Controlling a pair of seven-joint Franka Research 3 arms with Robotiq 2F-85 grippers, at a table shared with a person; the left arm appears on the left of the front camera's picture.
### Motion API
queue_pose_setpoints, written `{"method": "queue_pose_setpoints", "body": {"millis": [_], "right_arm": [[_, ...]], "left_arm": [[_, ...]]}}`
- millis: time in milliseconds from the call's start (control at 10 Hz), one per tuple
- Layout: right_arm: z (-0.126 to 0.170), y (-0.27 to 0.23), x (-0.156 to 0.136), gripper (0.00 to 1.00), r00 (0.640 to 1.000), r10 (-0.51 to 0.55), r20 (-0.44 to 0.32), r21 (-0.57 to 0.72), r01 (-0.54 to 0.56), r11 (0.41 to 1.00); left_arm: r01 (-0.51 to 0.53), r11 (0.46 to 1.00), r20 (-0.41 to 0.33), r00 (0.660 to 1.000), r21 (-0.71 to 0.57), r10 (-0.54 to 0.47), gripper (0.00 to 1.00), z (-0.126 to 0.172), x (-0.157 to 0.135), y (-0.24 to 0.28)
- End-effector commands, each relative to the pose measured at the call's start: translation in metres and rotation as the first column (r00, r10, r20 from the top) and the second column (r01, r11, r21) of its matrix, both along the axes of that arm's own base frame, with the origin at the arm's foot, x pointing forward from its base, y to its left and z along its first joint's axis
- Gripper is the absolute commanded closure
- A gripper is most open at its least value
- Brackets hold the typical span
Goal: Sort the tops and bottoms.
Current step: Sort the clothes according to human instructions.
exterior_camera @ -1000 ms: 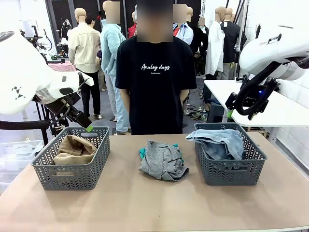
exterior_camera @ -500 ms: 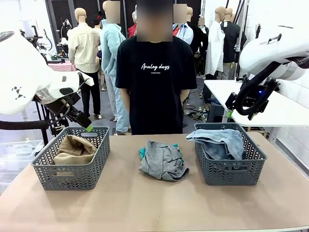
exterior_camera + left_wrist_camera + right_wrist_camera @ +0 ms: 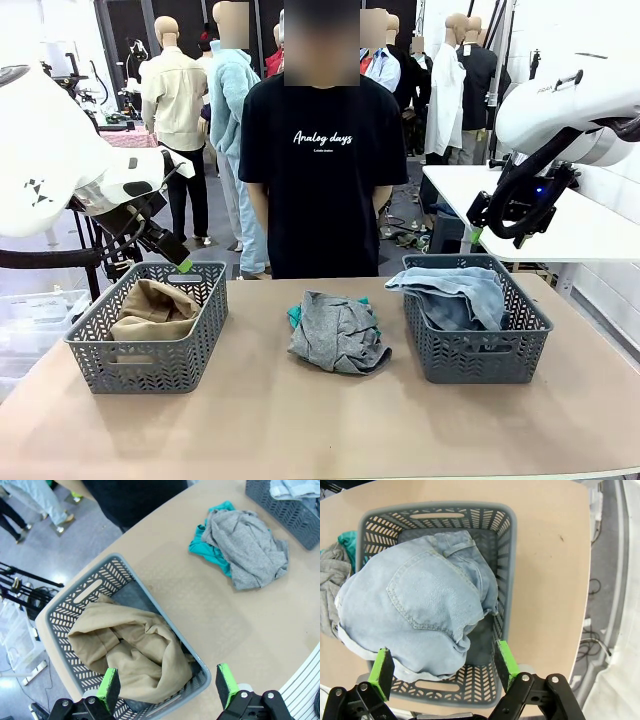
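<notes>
Tan khaki top [image 3: 150,308]: sorted, left basket [image 3: 150,366]. Denim bottoms [image 3: 452,290]: sorted, right basket [image 3: 480,360]. Grey tee [image 3: 338,332], teal tee [image 3: 207,551]: unsorted, heaped mid-worktop [image 3: 300,420]. Left gripper [image 3: 167,674], right gripper [image 3: 442,661]: both open, empty, above their baskets.

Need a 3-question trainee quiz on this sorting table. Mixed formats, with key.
1. Fill in: the denim lies in the basket on the robot's ___.
2. True or false: the khaki top lies in the left basket.
3. What peeks out from under the grey tee on the table? A) denim B) teal tee C) khaki top

Key: 1 right; 2 true; 3 B.
</notes>
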State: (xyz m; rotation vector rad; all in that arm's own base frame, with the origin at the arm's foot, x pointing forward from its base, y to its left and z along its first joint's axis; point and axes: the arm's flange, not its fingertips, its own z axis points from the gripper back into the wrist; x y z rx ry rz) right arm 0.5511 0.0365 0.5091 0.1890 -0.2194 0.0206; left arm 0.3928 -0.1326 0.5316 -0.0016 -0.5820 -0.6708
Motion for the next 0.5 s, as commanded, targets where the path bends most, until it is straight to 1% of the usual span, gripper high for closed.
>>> {"method": "queue_pose_setpoints", "body": {"millis": [0,400], "right_arm": [[0.0013,0.0031,0.0004,0.00,1.000,-0.021,-0.003,-0.021,0.021,1.000],[0.0013,0.0031,0.0004,0.00,1.000,-0.021,-0.003,-0.021,0.021,1.000]], "left_arm": [[0.015,1.000,0.001,1.000,0.011,-0.015,0.00,-0.0017,-0.0007,0.0017],[0.015,1.000,0.001,1.000,0.011,-0.015,0.00,-0.0017,-0.0007,0.0017]]}}
